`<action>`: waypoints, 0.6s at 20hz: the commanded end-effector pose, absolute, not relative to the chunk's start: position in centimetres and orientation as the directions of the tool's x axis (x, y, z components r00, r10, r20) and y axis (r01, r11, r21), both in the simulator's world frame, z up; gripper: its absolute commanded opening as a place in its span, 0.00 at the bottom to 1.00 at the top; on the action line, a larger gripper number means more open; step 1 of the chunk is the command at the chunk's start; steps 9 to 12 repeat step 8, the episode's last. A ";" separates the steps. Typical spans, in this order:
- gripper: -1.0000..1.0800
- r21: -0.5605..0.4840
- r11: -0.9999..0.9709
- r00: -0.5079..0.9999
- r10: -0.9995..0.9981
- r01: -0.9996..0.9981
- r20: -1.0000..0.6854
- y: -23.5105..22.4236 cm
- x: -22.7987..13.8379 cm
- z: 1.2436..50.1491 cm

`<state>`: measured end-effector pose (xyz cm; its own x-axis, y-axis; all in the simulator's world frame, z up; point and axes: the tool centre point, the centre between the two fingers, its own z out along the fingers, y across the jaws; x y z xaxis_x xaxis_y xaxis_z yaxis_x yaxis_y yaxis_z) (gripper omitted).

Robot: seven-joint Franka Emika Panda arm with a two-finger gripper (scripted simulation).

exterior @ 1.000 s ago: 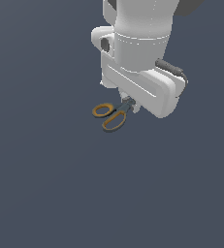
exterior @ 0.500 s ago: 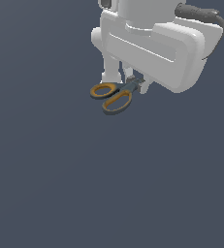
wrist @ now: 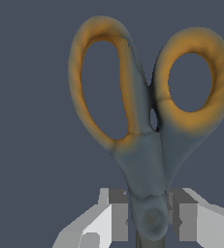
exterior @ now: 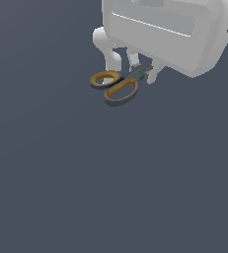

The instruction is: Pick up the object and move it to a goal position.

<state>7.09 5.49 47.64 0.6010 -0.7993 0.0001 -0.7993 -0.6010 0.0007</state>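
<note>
Wrist view shows the gripper [wrist: 150, 220] clamped on the scissors [wrist: 147, 126] at the pivot, a sound hold for something light, stiff and slippery.

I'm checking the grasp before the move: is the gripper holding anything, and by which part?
Yes: the scissors, clamped by the fingers at the pivot, just below the orange handles.

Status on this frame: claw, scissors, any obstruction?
Claw shut on scissors at the pivot. Orange handles jut out past the fingers. No obstruction seen.
</note>
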 end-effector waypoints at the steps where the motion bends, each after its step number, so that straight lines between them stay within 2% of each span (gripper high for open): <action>1: 0.00 0.000 -0.601 0.601 -0.799 -0.799 0.000 5.5 7.2 48.1; 12: 0.00 0.000 -0.601 0.601 -0.799 -0.799 0.000 5.5 7.2 48.4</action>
